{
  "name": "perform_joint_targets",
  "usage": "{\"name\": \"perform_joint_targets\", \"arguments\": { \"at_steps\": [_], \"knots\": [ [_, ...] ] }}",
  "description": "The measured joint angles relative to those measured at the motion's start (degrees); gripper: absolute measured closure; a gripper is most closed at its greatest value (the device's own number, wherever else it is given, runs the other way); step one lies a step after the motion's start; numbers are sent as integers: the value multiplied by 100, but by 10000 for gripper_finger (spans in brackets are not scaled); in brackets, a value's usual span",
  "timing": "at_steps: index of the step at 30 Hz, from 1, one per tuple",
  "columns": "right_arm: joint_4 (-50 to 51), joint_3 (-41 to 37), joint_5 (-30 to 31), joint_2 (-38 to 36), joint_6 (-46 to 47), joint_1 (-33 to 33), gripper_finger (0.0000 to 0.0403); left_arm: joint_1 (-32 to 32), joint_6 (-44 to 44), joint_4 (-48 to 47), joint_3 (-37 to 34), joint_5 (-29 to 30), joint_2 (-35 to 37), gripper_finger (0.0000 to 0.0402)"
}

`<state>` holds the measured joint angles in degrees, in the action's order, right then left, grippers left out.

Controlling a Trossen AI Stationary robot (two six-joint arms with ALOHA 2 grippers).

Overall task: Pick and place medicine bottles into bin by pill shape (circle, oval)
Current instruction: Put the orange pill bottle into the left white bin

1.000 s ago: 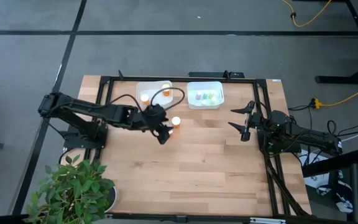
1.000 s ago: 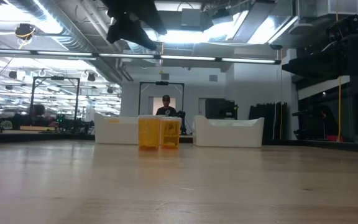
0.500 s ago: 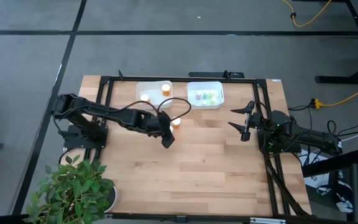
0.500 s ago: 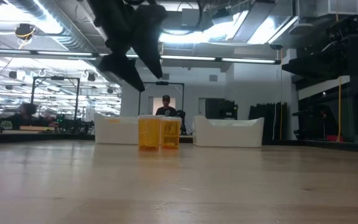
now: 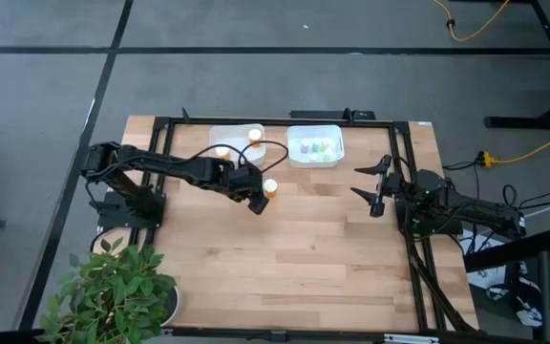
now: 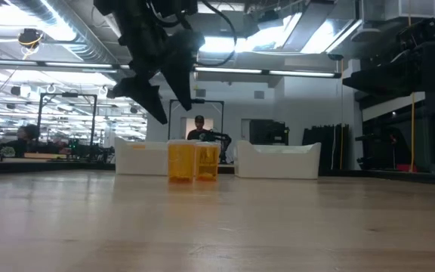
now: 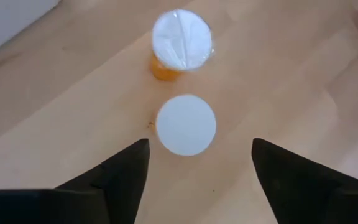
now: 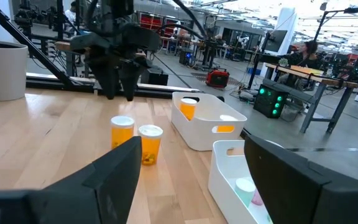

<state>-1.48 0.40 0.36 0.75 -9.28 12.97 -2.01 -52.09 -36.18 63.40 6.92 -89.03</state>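
Medicine bottles [image 7: 186,124], light, rigid and slick-capped, stand directly beneath the spread left tool [image 7: 194,167]; the orange body below the cap looks the surest hold.

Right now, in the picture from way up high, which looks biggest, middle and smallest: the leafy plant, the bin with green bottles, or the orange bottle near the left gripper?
1. The plant, clearly biggest.
2. The bin, much smaller.
3. The orange bottle by the open left gripper, tiniest.
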Motion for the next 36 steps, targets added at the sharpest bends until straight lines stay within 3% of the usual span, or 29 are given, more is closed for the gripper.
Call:
{"name": "perform_joint_targets", "arguments": {
  "at_steps": [10, 21, 36],
  "knots": [
    [0, 0, -1, 0, 0, 0, 117, -169, 282, 100, 45, -76, -123, 139],
    [0, 2, -3, -2, 0, -2, 117, -329, 935, -1059, 1339, -151, -1284, 141],
    [0, 2, -3, -2, 0, -2, 117, -235, 1230, -1185, 1351, -340, -1507, 141]
  ]
}}
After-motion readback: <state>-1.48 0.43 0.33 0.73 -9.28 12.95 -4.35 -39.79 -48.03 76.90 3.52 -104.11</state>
